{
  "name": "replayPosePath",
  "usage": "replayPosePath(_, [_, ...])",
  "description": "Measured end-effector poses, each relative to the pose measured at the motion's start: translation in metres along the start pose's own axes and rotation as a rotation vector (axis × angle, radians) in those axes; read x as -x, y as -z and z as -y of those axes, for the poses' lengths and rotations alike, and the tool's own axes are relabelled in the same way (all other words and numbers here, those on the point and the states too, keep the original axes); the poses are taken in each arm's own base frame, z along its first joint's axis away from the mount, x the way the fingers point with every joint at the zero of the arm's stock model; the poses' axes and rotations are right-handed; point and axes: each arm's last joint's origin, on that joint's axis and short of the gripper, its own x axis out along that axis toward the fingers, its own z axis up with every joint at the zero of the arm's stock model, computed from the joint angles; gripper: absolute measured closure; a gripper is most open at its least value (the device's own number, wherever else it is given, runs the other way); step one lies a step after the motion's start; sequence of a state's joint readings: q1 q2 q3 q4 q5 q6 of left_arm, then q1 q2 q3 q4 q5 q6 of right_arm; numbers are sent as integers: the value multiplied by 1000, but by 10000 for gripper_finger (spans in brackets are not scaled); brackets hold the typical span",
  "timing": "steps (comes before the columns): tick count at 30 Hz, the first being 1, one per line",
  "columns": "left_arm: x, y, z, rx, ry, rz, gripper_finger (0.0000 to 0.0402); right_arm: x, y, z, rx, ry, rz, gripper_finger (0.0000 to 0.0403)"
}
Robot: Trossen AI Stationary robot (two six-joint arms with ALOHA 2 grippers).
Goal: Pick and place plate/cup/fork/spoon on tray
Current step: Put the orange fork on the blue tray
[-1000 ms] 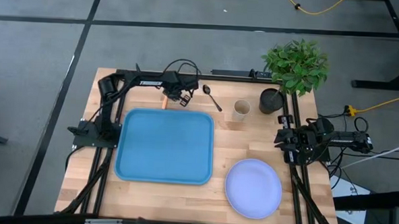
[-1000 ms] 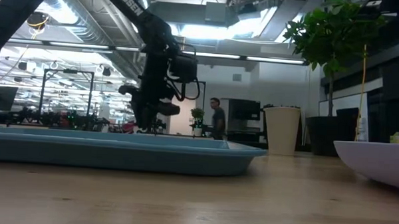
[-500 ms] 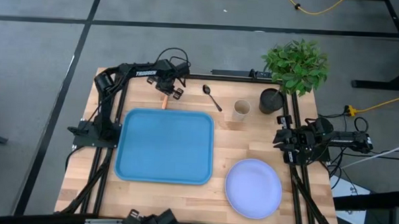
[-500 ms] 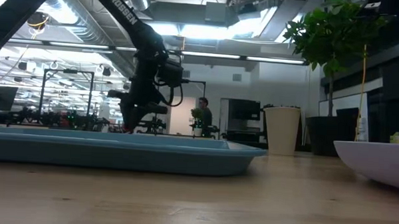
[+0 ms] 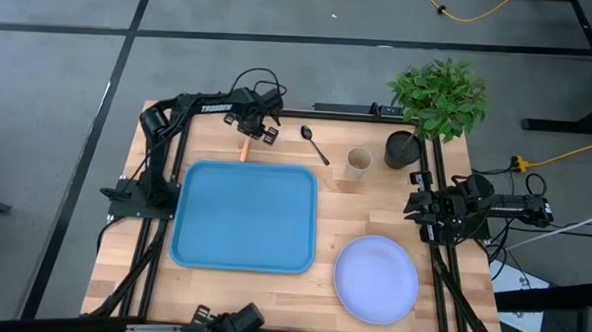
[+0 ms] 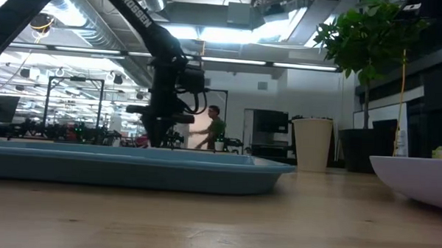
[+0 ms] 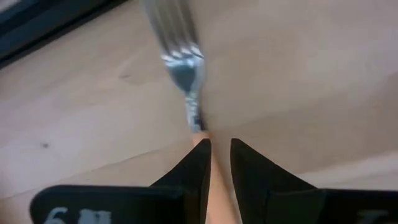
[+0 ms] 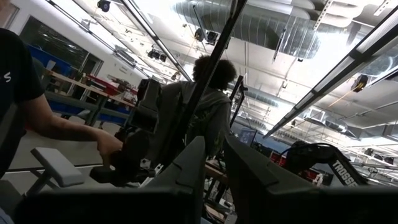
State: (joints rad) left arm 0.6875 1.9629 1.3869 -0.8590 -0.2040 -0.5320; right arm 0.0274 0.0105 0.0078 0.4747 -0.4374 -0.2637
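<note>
Left gripper [image 7: 216, 155] slightly open over the fork [image 7: 180, 62] handle, upper centre-left of the high view, above the tray [image 5: 245, 217]. Right gripper [image 5: 419, 208], centre right, narrowly parted, empty

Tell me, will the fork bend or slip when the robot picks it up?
Probably no bending: the fork has metal tines. It looks thin and light. It might swing if the left tool pinches only its narrow orange handle.

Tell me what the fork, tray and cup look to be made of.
Fork: shiny silver tines, likely metal; pale orange handle, wood or plastic. Tray: bright blue, smooth with rounded corners, probably plastic. Cup: matte tan, seemingly paper.
</note>
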Motion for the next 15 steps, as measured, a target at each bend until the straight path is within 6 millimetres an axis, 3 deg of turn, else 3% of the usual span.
replayPosePath(8, [-4, -6, -12, 57, 35, -32, 347, 0, 1, 0, -6, -3, -9, 336])
replayPosePath(15, [-17, 10, -12, 81, 20, -79, 346, 0, 2, 0, -8, -4, -15, 336])
